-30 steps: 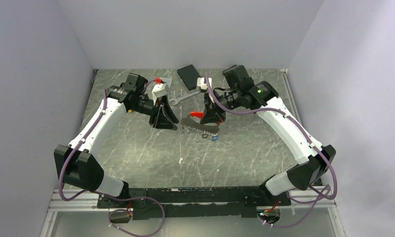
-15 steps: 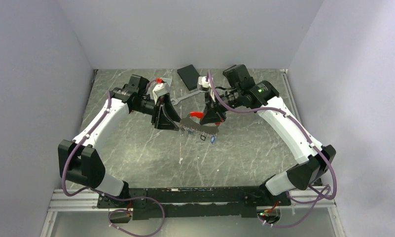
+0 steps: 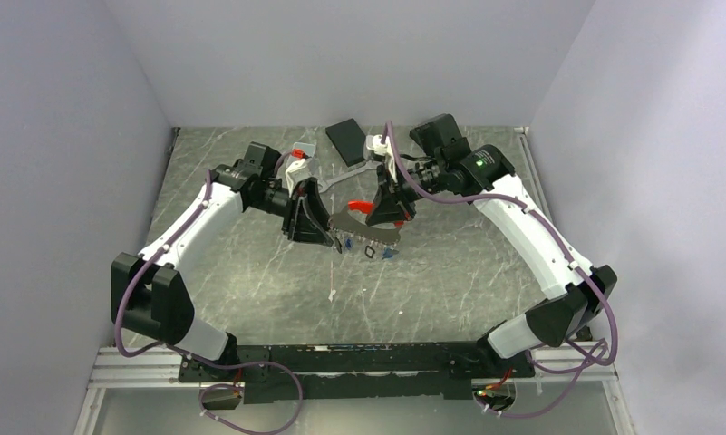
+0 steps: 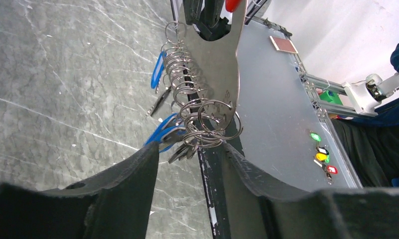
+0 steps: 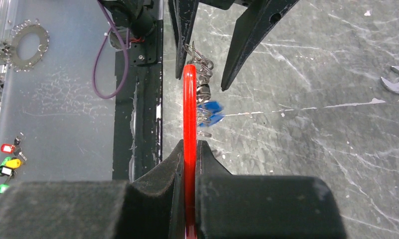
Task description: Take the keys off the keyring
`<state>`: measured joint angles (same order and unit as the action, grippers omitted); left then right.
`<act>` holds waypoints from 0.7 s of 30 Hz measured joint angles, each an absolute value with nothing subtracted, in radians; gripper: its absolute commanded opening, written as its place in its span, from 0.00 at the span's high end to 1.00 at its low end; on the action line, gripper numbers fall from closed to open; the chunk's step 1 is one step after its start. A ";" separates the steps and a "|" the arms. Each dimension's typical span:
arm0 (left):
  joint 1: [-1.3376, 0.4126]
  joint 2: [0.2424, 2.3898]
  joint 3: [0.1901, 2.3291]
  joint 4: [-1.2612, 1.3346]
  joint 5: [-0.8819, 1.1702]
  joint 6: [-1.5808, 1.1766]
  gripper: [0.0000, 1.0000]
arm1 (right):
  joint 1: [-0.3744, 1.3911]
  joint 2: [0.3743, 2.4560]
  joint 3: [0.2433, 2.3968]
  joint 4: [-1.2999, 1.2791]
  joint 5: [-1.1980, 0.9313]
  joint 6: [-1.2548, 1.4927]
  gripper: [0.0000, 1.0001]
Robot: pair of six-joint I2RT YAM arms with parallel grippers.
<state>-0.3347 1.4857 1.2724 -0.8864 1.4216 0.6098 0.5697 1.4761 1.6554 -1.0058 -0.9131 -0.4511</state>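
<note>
Overhead view: both arms reaching inward, their tips meeting above the middle of the dark marbled surface (image 3: 250, 281).

Right pincer (image 5: 190, 145): clamped tight on the keyring (image 5: 189, 99), one finger pressed flat against each face of its red band, with no gap beside the band. Keyring raised off the surface and seen edge-on from the right wrist camera. From the left wrist camera, a flat grey metal plate with a row of thin wire rings threaded along one edge, the red part at the far end by the right pincer.

Keys (image 4: 162, 133): some blue-headed, some dark, hanging from the wire rings beneath the plate, others with coloured heads loose on the grey surface beyond the table edge. A bunch of blue heads near the plate's free end, one more farther along the row; exact count not readable.

Left pincer (image 4: 190, 148): partly open, fingers apart and straddling the free end of the keyring, the last cluster of wire rings lying between the fingertips. Contact with rings or keys not discernible; nothing clearly gripped.

Background: silver wrench (image 3: 341, 179) flat on the surface behind the two pincers and apart from them; flat black box (image 3: 347, 140) beyond it, near the back wall.
</note>
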 measured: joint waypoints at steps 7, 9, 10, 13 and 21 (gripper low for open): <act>-0.336 1.486 1.278 -0.915 1.423 0.638 0.75 | 0.563 1.478 1.656 -1.005 -0.925 -0.448 1.00; -0.336 1.486 1.286 -0.932 1.422 0.647 0.82 | 0.561 1.478 1.656 -1.005 -0.926 -0.447 1.00; -0.336 1.486 1.291 -0.940 1.422 0.652 0.88 | 0.559 1.478 1.656 -1.005 -0.926 -0.447 1.00; -0.336 1.486 1.314 -0.974 1.421 0.672 1.00 | 0.551 1.478 1.656 -1.005 -0.926 -0.446 1.00; -0.336 1.475 1.342 -1.042 1.365 0.670 1.00 | 0.505 1.477 1.618 -0.998 -0.941 -0.442 1.00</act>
